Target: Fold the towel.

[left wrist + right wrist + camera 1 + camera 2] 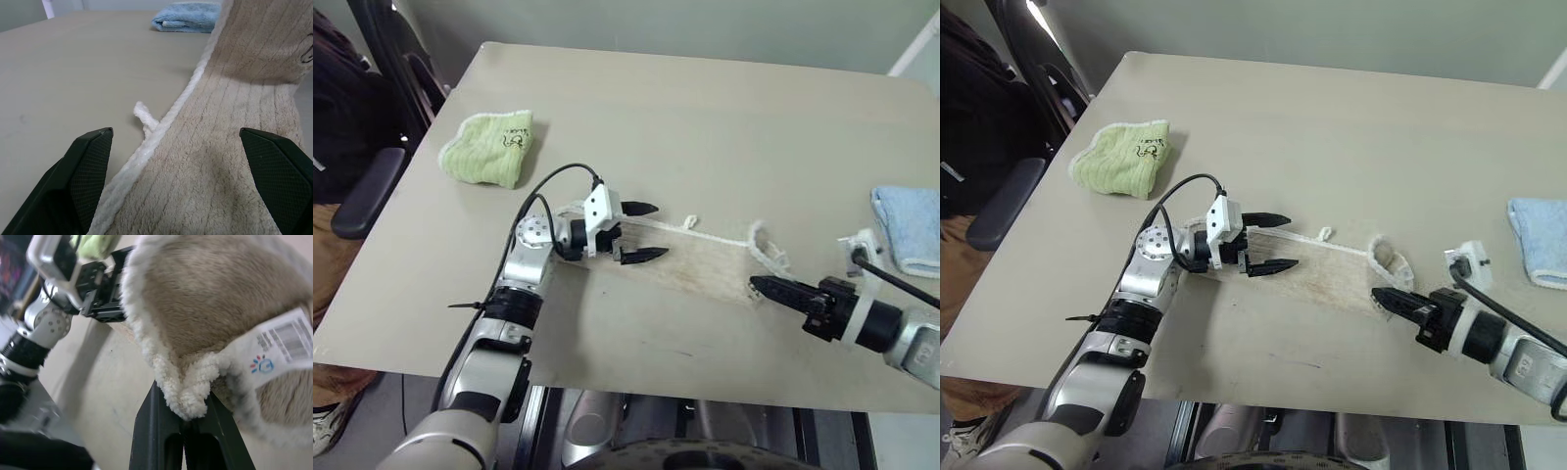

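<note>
beige towel (700, 262) stretched along the bench (705, 108) near its front edge, right end effector (762, 286) pinching its end, left end effector (641, 232) spread wide over the other end

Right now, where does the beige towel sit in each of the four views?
Left eye view: the beige towel lies centre, between both grippers.
Right eye view: centre, same spot.
Left wrist view: running away between the open fingers.
Right wrist view: its edge pinched in the shut fingers.
Shared landmark in the first three: the light-blue towel.
</note>
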Controlling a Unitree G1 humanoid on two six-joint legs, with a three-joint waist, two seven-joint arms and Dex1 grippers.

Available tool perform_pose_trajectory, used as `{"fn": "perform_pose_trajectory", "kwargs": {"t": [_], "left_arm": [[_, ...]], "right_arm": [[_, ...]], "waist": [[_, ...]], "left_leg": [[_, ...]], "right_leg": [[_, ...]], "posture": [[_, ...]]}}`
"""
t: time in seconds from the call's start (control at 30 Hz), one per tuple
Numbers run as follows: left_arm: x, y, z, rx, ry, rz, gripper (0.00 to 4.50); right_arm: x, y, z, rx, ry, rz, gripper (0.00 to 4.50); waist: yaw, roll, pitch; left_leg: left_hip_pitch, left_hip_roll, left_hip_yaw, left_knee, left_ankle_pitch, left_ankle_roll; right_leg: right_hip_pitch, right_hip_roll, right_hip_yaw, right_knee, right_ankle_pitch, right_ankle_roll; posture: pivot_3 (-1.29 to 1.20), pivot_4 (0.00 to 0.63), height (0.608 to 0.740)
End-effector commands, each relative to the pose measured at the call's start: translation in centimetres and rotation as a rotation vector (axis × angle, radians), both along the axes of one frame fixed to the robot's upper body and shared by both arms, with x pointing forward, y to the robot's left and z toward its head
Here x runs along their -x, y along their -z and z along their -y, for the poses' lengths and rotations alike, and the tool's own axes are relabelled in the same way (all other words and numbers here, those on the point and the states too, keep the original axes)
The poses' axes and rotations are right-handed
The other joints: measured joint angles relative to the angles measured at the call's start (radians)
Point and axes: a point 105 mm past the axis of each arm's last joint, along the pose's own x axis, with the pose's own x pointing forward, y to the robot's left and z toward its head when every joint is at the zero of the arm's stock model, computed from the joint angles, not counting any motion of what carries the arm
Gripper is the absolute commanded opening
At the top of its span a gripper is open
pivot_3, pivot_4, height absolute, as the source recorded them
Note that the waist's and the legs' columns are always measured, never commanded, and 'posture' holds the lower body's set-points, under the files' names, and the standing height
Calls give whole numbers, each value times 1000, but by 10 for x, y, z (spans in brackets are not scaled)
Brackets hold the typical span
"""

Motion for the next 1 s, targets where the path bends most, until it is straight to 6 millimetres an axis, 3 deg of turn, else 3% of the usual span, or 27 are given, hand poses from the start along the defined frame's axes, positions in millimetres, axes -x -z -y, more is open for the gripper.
{"fn": "perform_pose_trajectory", "kwargs": {"t": [0.03, 0.6, 0.77, 1.0], "left_arm": [[0, -8, 3, 13, 5, 39, 4500], [-3, -13, 1, 4, -7, 59, 4500], [-2, -12, 4, 10, -6, 61, 4500], [-3, -13, 4, 13, -15, 66, 4500]], "right_arm": [[-15, -6, 0, 7, 37, 62, 45], [-21, 25, -44, 140, -203, 75, 45], [-25, 38, -50, 227, -245, 83, 45], [-30, 38, -51, 276, -267, 134, 45]], "waist": [[0, 0, 0], [-2, 0, 0], [0, 0, 0], [0, 0, 0]], "left_leg": [[0, 0, 0, 0, 0, 1], [1, 0, 0, 0, 4, 8], [1, 0, 0, 1, 4, 8], [1, 0, 0, 0, 4, 8]], "right_leg": [[0, 0, 0, 0, 1, -1], [0, 0, 0, -2, 4, -3], [0, 0, 0, -2, 5, -3], [0, 0, 0, -2, 5, -4]], "posture": [[0, 150, 733], [0, 150, 733], [0, 150, 733], [0, 150, 733]]}}
